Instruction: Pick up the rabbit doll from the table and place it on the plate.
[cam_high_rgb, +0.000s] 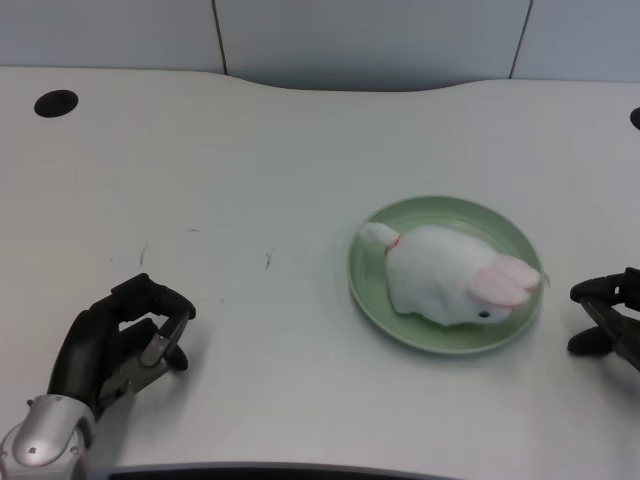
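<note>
Rabbit doll: lying on the green plate, right of centre on the white table, pink ears toward the right, tail toward the far left rim. Left hand: at the near left, resting low over the table, holding nothing; fingers curled inward, tips close together. Doll well apart from the fingers, to their right. Right hand: at the right edge, just beside the plate.
</note>
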